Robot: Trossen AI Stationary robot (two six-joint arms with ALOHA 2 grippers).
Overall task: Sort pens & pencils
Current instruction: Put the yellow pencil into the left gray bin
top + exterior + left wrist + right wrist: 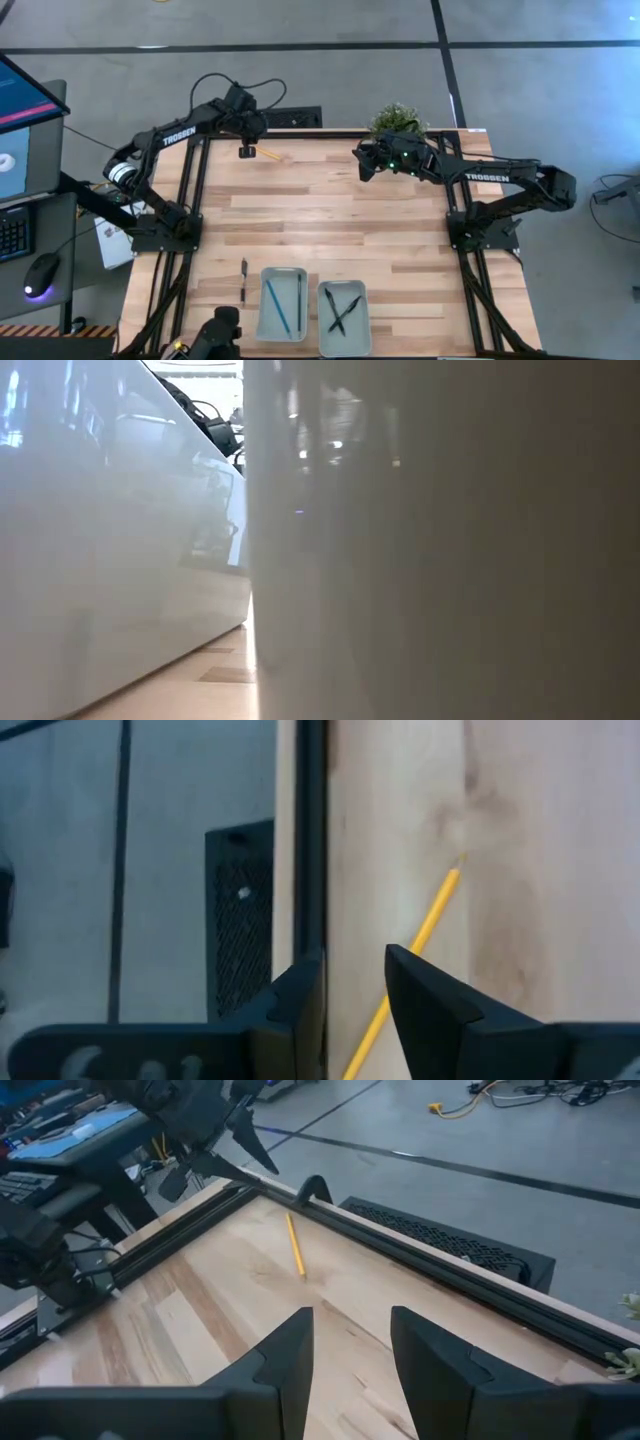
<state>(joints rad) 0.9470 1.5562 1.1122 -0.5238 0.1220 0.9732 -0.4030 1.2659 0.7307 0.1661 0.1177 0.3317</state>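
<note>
The pale wooden-plank bench (330, 215) carried two grey rectangular trays (282, 302) near its front edge; the left pincer (246, 151), fingers apart, hung over the thin yellow pencil (267, 154) by the far edge; the right pincer (366, 165) waited open; two black pens (343, 311) lay crossed in the right tray.

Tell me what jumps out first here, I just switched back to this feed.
The left hand hovers open by the table's far edge over the yellow pencil, which lies alone on the wood with its tip pointing away from the edge. At the near edge sit two trays: the left tray holds a blue pencil, the right tray crossed black pens, with one more pen loose beside them. The right hand waits open near the plant.
</note>
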